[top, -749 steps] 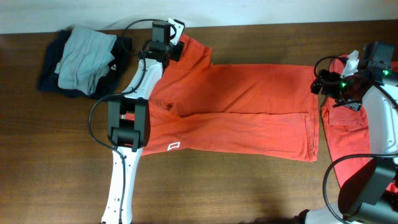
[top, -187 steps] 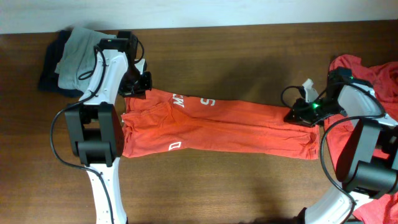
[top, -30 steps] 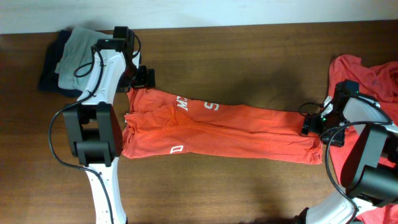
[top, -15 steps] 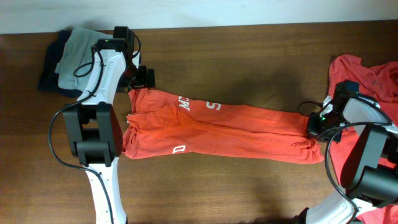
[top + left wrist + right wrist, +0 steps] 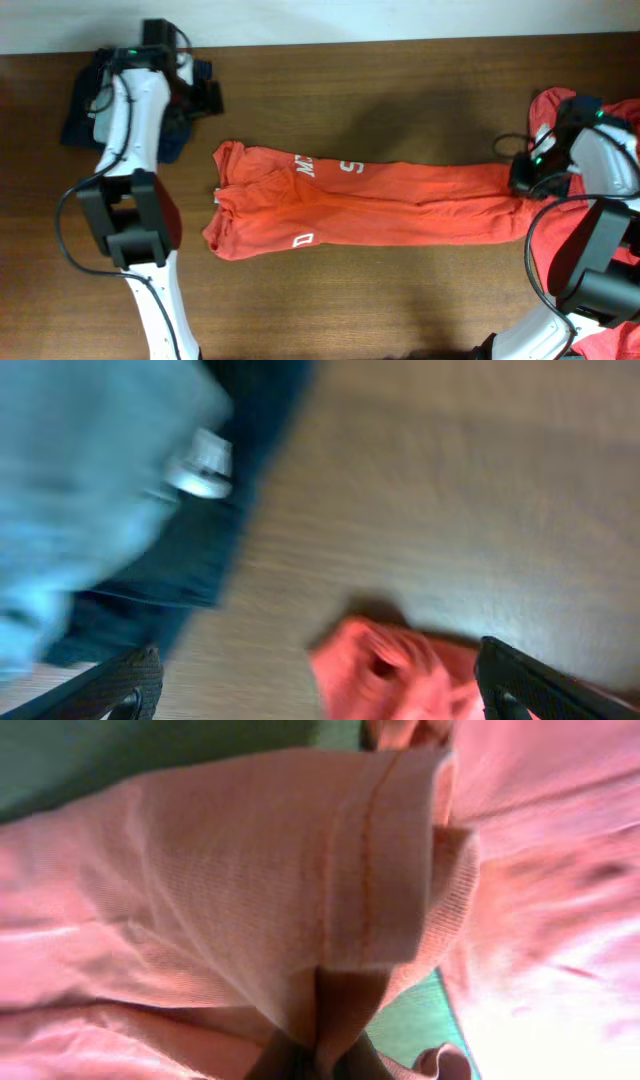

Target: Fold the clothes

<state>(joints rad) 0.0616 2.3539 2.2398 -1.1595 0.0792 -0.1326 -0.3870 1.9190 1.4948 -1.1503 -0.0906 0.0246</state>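
Orange T-shirt (image 5: 380, 200) lies as long strip across worktop (image 5: 400, 90) middle, right gripper (image 5: 522, 178) pinched tight on its hem end by right edge, left gripper (image 5: 205, 97) wide apart, empty, far-left corner; probably carry hem leftward over collar, edges aligned

Overhead: looks straight down from high above onto the dark brown wooden table (image 5: 400, 300), taking in the whole stretched orange-red cotton T-shirt with white lettering (image 5: 400, 195). Left wrist: faces down, close to the tabletop, blurred, sharing with the overhead the T-shirt's bunched end and the pile of grey and navy folded garments (image 5: 210, 550). Right wrist: sits pressed near the T-shirt's opposite end, fabric filling the picture.
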